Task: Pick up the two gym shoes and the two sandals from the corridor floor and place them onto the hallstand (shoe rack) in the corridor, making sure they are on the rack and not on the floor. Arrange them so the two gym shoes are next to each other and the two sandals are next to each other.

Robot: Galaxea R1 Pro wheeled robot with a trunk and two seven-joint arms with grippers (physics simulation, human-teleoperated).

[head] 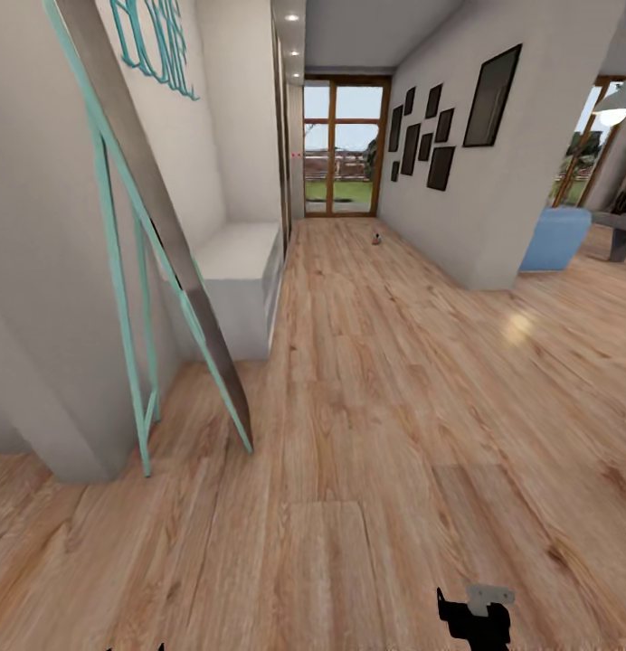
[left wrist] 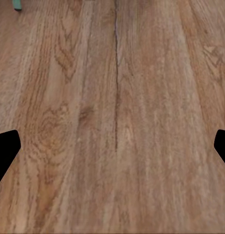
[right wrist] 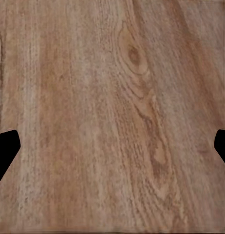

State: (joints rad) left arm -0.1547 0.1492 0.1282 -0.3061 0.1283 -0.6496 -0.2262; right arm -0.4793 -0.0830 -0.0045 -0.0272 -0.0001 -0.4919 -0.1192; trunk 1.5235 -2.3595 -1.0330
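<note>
The light-grey hallstand (head: 245, 262) stands against the left wall, a good way ahead of me, with its bench top bare. The corridor floor (head: 367, 407) of light brown planks runs from me to the far door. Far down it lies a small reddish and dark object (head: 376, 240), too small to identify. The gym shoes and the sandals are out of view. My left gripper (left wrist: 112, 151) hangs open over bare planks, its black fingertips (left wrist: 5, 151) at the picture's edges. My right gripper (right wrist: 112, 151) is open too, over wood grain; its wrist (head: 478, 615) shows low in the head view.
A tall teal-framed panel (head: 150, 244) leans against the left wall between me and the hallstand. A wall corner with dark picture frames (head: 476, 226) juts in on the right, with a blue seat (head: 555, 237) behind it. A glazed door (head: 345, 149) closes the corridor's end.
</note>
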